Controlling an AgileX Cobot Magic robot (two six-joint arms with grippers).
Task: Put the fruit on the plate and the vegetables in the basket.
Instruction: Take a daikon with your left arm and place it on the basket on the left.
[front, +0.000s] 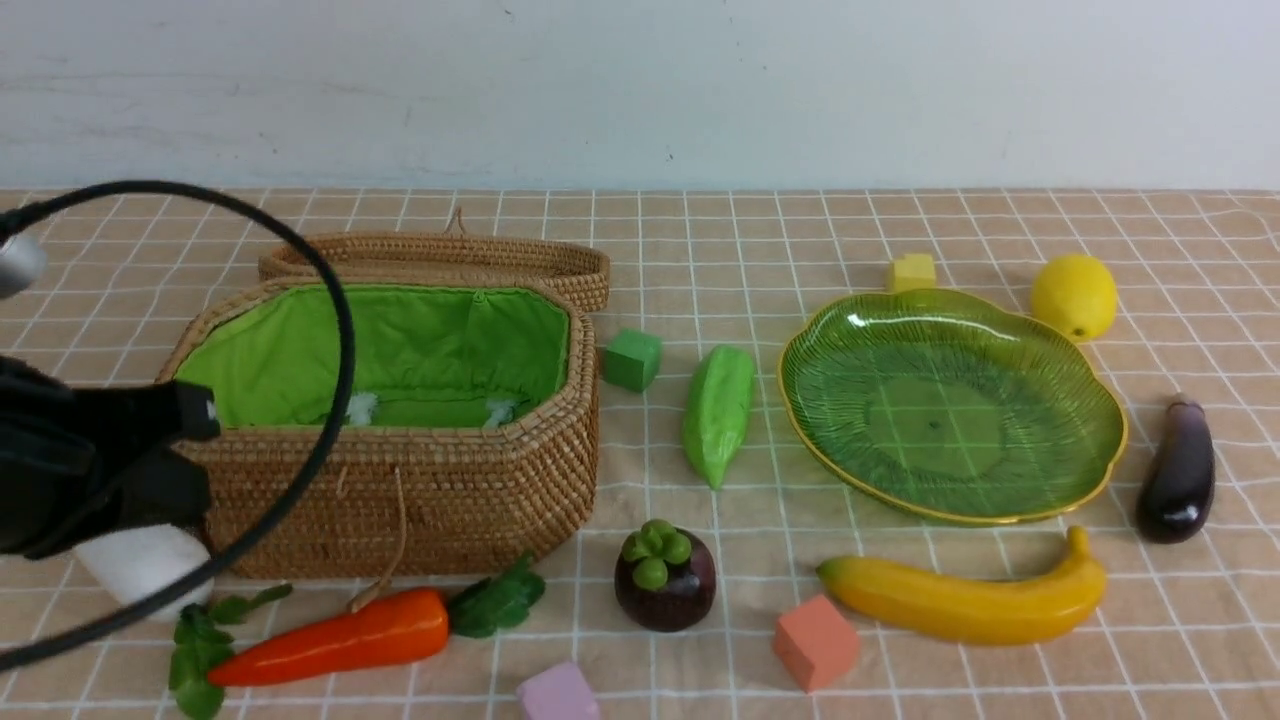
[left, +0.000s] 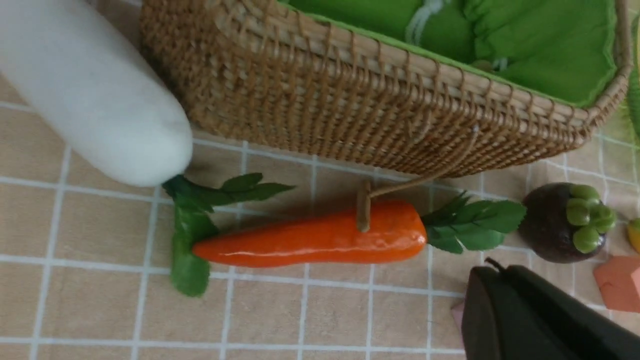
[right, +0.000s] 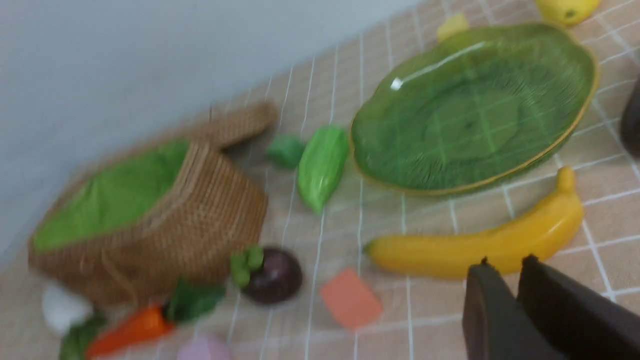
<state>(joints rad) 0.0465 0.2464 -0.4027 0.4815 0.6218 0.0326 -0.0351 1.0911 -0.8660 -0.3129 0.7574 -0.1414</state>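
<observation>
Left wrist view showed one dark flank of the left fingers (left: 525, 315), so their spread could not be told. The carrot (left: 310, 242) lay nearest, long axis along the front wall of the basket (left: 350, 100). The radish (left: 95, 95) lay past its tip, at the basket's 7 o'clock, under the low left arm (front: 90, 470). The right fingers (right: 492, 310), narrow and empty, hung by the banana (right: 475, 245).

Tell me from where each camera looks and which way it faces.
Front: between the arms, facing forward over the table; left arm shows at left.
Left wrist: on the left arm, facing down at carrot, radish, basket; one dark finger shows.
Right wrist: on the right arm, looking at banana and plate; right gripper shows.
Shared: both wrist views show the mangosteen.
</observation>
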